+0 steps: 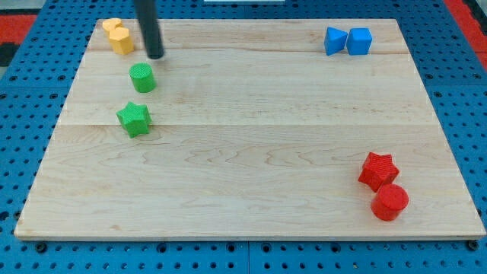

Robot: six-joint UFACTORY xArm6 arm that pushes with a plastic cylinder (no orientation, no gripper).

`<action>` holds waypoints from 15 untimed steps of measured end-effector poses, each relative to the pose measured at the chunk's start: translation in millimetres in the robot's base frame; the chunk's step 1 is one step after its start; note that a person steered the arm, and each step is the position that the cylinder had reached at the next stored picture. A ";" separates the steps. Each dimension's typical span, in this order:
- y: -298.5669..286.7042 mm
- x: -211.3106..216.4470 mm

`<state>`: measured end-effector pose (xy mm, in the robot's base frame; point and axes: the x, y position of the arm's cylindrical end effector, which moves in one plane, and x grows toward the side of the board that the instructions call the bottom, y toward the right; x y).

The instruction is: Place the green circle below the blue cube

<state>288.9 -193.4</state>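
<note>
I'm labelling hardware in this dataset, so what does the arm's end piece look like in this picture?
Only a straight, dark rod shows, entering from the view's top edge. It is a smooth cylinder, near black with a faint sheen, with no visible cables, markings or sleeve. My tip is blunt and rounded, the same colour as the shaft. It sits just above the green circle and right of the yellow blocks. The arm itself is out of view.
</note>
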 end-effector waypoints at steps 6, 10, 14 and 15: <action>213.1 127.7; 309.3 110.8; 330.2 97.2; 240.9 198.2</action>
<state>487.1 47.5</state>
